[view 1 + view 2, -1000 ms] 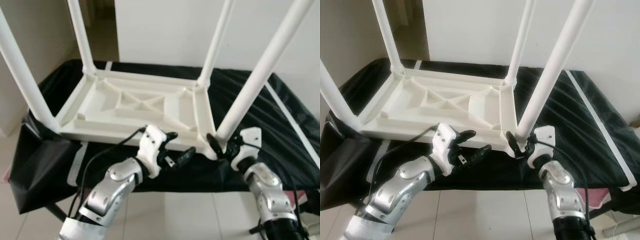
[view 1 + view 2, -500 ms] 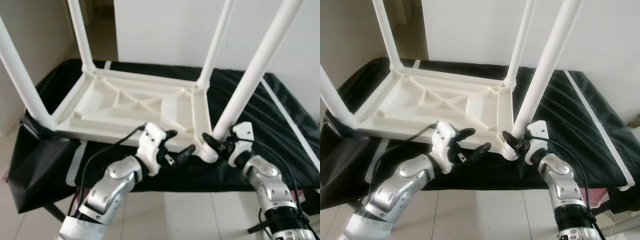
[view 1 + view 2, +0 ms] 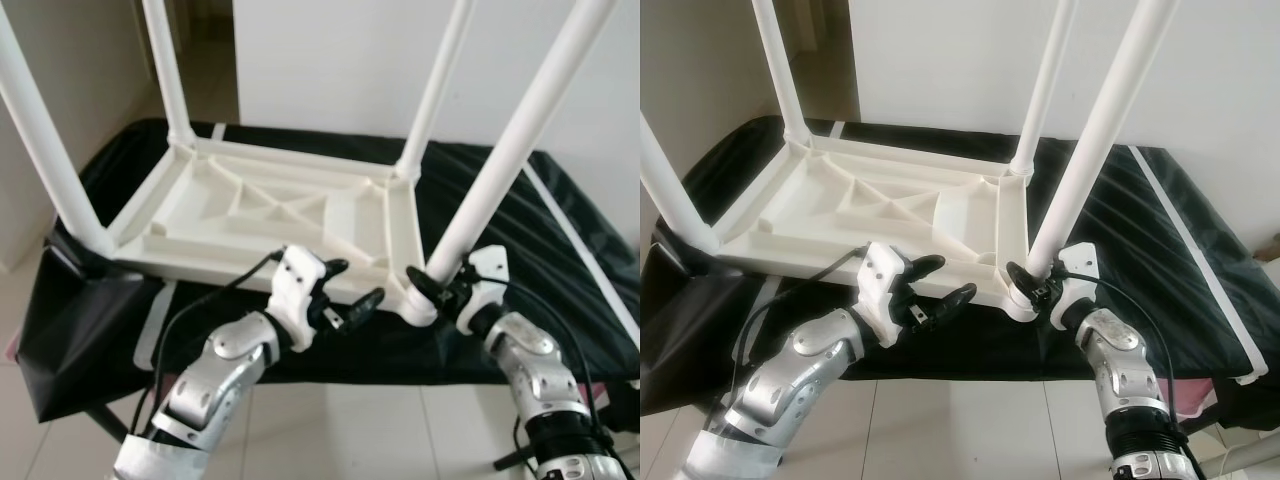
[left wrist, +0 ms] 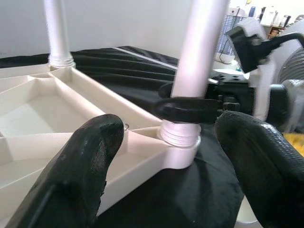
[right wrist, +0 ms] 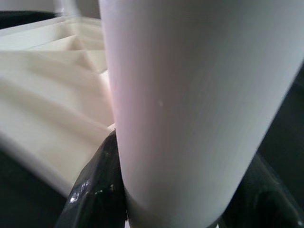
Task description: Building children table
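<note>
A white children's table [image 3: 270,215] lies upside down on a black-covered bench [image 3: 560,240], its legs pointing up. My right gripper [image 3: 432,285] is shut around the base of the near-right leg [image 3: 500,175], just above its socket at the table's corner. In the right wrist view that leg [image 5: 190,95] stands between the black fingers [image 5: 95,190]. My left gripper [image 3: 358,282] hovers open in front of the table's near edge, a little left of that corner. The left wrist view looks between its fingers [image 4: 80,156] at the leg [image 4: 199,52] and socket.
The other three legs [image 3: 165,70] stand tall at the remaining corners. A white wall [image 3: 340,60] rises behind the bench, with a doorway at the back left. White floor tiles [image 3: 350,430] lie below the bench's front edge, and a white strip [image 3: 1185,250] crosses its right side.
My right arm has shifted left and nearer the table corner while staying on the leg's base. The left gripper has drifted slightly left and stays open.
</note>
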`<state>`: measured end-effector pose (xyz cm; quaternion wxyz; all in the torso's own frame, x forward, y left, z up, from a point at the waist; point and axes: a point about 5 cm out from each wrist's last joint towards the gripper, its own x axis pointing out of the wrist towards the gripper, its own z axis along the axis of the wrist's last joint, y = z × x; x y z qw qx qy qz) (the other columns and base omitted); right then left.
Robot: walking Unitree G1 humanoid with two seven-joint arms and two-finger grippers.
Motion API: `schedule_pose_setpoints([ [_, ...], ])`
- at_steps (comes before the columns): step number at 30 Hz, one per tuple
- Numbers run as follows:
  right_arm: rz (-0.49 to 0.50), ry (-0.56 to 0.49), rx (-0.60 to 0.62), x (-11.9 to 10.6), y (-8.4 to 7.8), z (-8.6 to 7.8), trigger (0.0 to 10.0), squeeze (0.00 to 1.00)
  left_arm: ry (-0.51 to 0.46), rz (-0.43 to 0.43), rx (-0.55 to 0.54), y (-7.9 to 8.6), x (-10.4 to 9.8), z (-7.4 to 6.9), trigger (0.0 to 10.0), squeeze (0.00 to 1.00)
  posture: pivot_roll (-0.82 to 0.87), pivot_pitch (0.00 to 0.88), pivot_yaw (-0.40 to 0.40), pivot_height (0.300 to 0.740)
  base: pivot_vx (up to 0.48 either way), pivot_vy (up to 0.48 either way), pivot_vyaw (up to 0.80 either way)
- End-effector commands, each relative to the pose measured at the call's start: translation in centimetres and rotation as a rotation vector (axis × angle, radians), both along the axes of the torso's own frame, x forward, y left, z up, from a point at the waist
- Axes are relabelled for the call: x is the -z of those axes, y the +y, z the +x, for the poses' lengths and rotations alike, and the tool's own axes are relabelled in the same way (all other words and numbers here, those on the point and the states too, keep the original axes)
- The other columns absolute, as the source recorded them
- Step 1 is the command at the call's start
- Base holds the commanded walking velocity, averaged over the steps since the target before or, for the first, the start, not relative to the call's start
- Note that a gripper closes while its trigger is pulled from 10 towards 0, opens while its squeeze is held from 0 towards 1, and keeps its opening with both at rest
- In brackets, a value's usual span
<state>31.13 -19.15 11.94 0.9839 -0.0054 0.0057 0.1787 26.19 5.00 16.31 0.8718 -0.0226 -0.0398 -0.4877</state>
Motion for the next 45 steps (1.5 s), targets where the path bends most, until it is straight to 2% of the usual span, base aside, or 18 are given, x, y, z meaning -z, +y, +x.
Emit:
schedule_pose_setpoints([
  [1, -0.023, 0.074, 0.091, 1.4, 0.0, 0.0, 10.0, 0.0, -0.019, 0.007, 0.066, -0.3, -0.3, -0.3, 10.0, 0.0, 0.02, 0.014, -0.074, 0.74, 0.0, 0.0, 0.0],
  [3, -0.021, 0.081, 0.155, 1.5, 0.2, 0.0, 10.0, 0.0, -0.018, 0.006, 0.064, -0.3, -0.3, -0.3, 10.0, 0.0, 0.02, 0.017, -0.074, 0.74, 0.0, 0.0, 0.0],
  [6, -0.021, 0.081, 0.155, 1.5, 0.2, 0.0, 10.0, 0.0, -0.018, 0.006, 0.064, -0.3, -0.3, -0.3, 10.0, 0.0, 0.02, 0.017, -0.074, 0.74, 0.0, 0.0, 0.0],
  [9, 0.02, 0.08, 0.285, 1.5, 0.8, -0.1, 10.0, 0.0, -0.013, 0.002, 0.064, -0.4, -0.2, -0.4, 10.0, 0.0, 0.02, 0.021, -0.075, 0.74, 0.0, 0.0, 0.0],
  [10, 0.042, 0.088, 0.37, 1.6, 0.9, -0.2, 10.0, 0.0, -0.013, 0.002, 0.064, -0.5, -0.2, -0.5, 10.0, 0.0, 0.01, 0.023, -0.076, 0.74, 0.0, 0.0, 0.0],
  [12, 0.042, 0.088, 0.37, 1.6, 0.9, -0.2, 10.0, 0.0, -0.013, 0.002, 0.064, -0.5, -0.2, -0.5, 10.0, 0.0, 0.01, 0.023, -0.076, 0.74, 0.0, 0.0, 0.0],
  [14, 0.061, 0.1, 0.533, 1.7, 0.7, -0.5, 10.0, 0.0, -0.013, 0.001, 0.064, -0.5, -0.2, -0.5, 10.0, 0.0, 0.01, 0.023, -0.077, 0.74, 0.0, 0.0, 0.0],
  [17, 0.069, 0.107, 0.611, 1.8, 0.6, -0.6, 10.0, 0.0, -0.013, 0.0, 0.064, -0.6, -0.2, -0.4, 10.0, 0.0, 0.01, 0.024, -0.077, 0.74, 0.0, 0.0, 0.0],
  [19, 0.118, 0.133, 0.747, 2.0, 1.4, -0.7, 10.0, 0.0, -0.011, -0.007, 0.064, -0.8, -0.2, -0.4, 10.0, 0.0, 0.01, 0.025, -0.076, 0.74, 0.0, 0.0, 0.0],
  [20, 0.118, 0.133, 0.747, 2.0, 1.4, -0.7, 10.0, 0.0, -0.011, -0.007, 0.064, -0.8, -0.2, -0.4, 10.0, 0.0, 0.01, 0.025, -0.076, 0.74, 0.0, 0.0, 0.0],
  [22, 0.148, 0.142, 0.743, 2.0, 3.0, -0.5, 10.0, 0.0, -0.01, -0.012, 0.066, -1.0, -0.3, -0.4, 10.0, 0.0, 0.01, 0.026, -0.073, 0.74, 0.0, 0.0, 0.0],
  [24, 0.145, 0.121, 0.705, 1.6, 3.7, -0.4, 10.0, 0.0, -0.008, -0.015, 0.069, -1.1, -0.3, -0.5, 10.0, 0.0, 0.01, 0.025, -0.072, 0.74, 0.0, 0.0, 0.0],
  [33, 0.128, 0.124, 0.721, 1.6, 4.3, -0.7, 10.0, 0.0, -0.008, -0.021, 0.065, -1.1, -0.3, -0.3, 10.0, 0.0, 0.0, 0.023, -0.07, 0.74, 0.0, 0.0, 0.0],
  [35, 0.079, 0.12, 0.717, 1.4, 4.3, -0.7, 10.0, 0.0, -0.008, -0.04, 0.07, -1.3, -0.4, -0.3, 10.0, 0.0, 0.0, 0.022, -0.071, 0.74, 0.0, 0.0, 0.0],
  [40, 0.123, 0.092, 0.614, 1.2, 4.9, -0.6, 10.0, 0.0, -0.011, -0.047, 0.076, -1.5, -0.5, -0.5, 10.0, 0.0, 0.0, 0.017, -0.074, 0.74, 0.0, 0.0, 0.0],
  [41, 0.137, 0.076, 0.598, 1.0, 5.0, -0.7, 10.0, 1.0, -0.013, -0.039, 0.077, -1.5, -0.4, -0.5, 10.0, 0.0, 0.0, 0.017, -0.075, 0.74, 0.0, 0.0, 0.0],
  [44, 0.133, 0.036, 0.561, 0.5, 5.0, -0.7, 10.0, 1.0, -0.02, -0.012, 0.073, -1.3, -0.2, -0.5, 10.0, 0.0, 0.0, 0.013, -0.075, 0.74, 0.0, 0.0, 0.0],
  [45, 0.103, 0.013, 0.546, 0.3, 4.8, -0.8, 10.0, 1.0, -0.025, 0.001, 0.07, -1.3, -0.2, -0.4, 10.0, 0.0, 0.01, 0.011, -0.078, 0.74, 0.0, 0.0, 0.0],
])
